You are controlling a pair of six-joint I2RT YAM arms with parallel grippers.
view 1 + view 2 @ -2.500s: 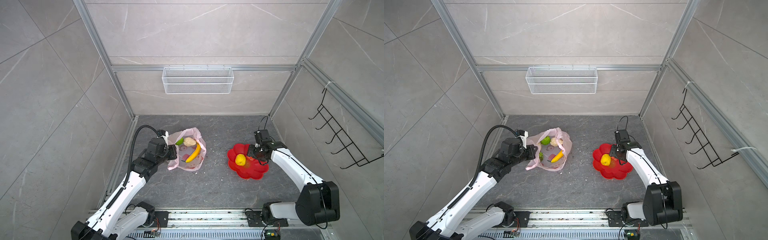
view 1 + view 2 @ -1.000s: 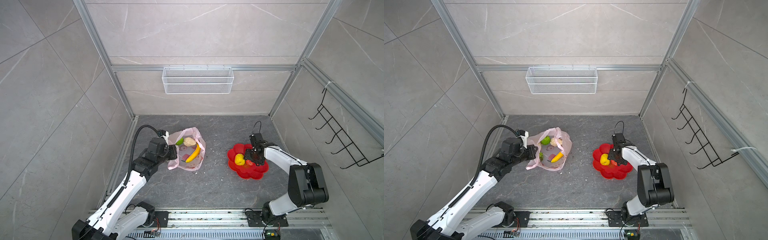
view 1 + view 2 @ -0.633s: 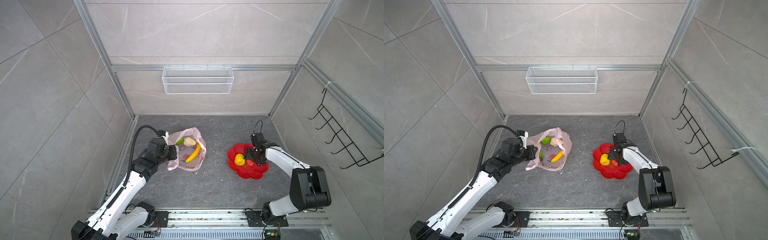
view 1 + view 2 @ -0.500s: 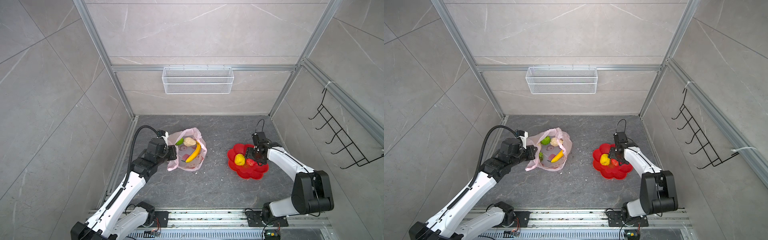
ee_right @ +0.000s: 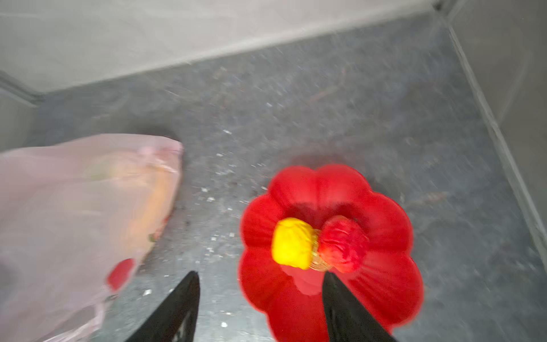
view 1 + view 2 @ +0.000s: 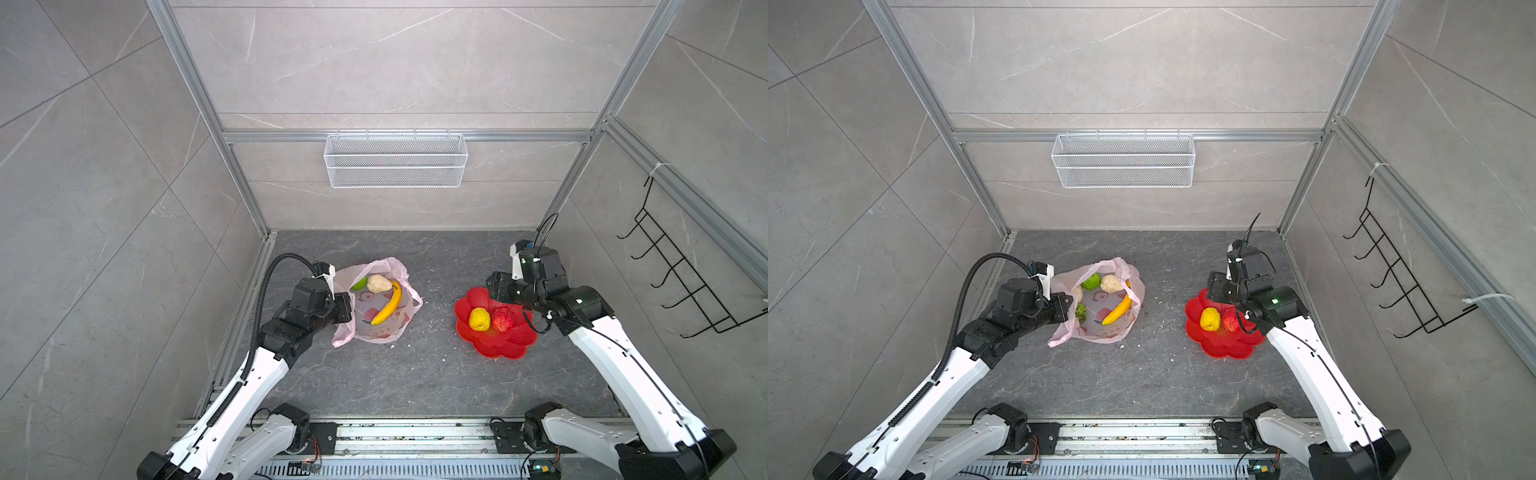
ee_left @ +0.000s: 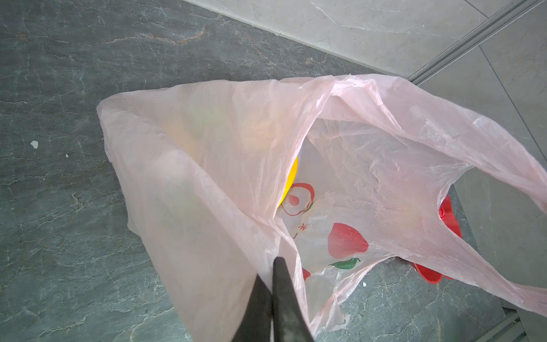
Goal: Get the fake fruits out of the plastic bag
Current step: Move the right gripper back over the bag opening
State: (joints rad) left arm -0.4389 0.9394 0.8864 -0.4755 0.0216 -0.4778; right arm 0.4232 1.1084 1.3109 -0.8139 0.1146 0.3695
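Pinching the left edge of the plastic bag (image 7: 225, 183), the left tool (image 7: 276, 263) has its jaws pressed together on the thin pink film, and the bag's mouth gapes upward. The bag sits on the left part of the dark stone counter (image 6: 415, 374). Inside it lie a banana (image 6: 388, 303), a cream lump (image 6: 378, 284) and a green ball (image 6: 1091, 281) touching that lump; a second green ball (image 6: 1080, 311) shows just beside the left tool in a top view. Well apart on the right lies the red flower-shaped plate (image 6: 505, 349), carrying a yellow lump (image 6: 478, 319) and a red fruit (image 6: 502, 319) side by side, touching. The right tool (image 5: 259, 274) hangs above the plate's far edge, jaws spread and gripping nothing (its wrist view is blurred).
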